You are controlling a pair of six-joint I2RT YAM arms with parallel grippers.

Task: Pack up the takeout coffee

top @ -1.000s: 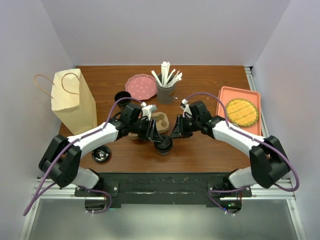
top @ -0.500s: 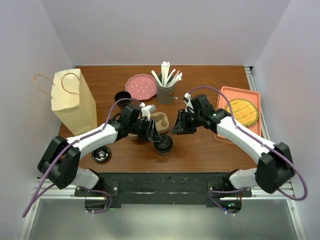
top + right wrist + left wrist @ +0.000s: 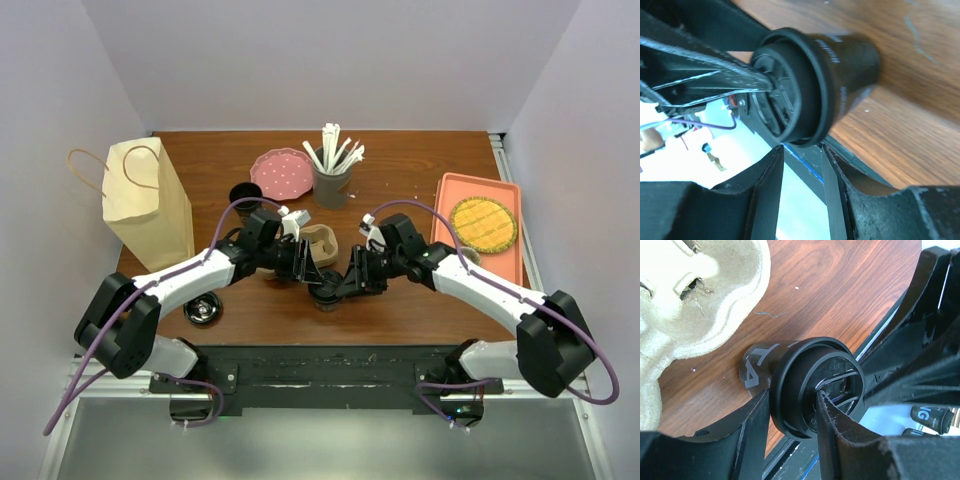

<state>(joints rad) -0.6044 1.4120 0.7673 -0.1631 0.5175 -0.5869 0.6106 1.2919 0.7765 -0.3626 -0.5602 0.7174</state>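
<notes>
The takeout coffee (image 3: 327,292), a black cup with white lettering and a black lid, stands on the table near the front edge. My left gripper (image 3: 316,281) is shut on its lid, one finger outside the rim and the other across the top (image 3: 792,401). In the left wrist view the cup (image 3: 762,367) shows lettering on its side. My right gripper (image 3: 346,283) sits close on the cup's right. In the right wrist view its jaws stand open (image 3: 801,150) just below the lid's rim (image 3: 815,80), with nothing between them.
A pulp cup carrier (image 3: 320,240) lies just behind the cup. A paper bag (image 3: 146,203) stands at the left. A lidless black cup (image 3: 244,194), pink plate (image 3: 282,172) and grey stirrer holder (image 3: 330,183) sit behind. A loose lid (image 3: 203,309) lies front left; an orange tray (image 3: 505,262) is at the right.
My right gripper has opened and moved nearer, up to the cup's lid. The left gripper and the cup have stayed put.
</notes>
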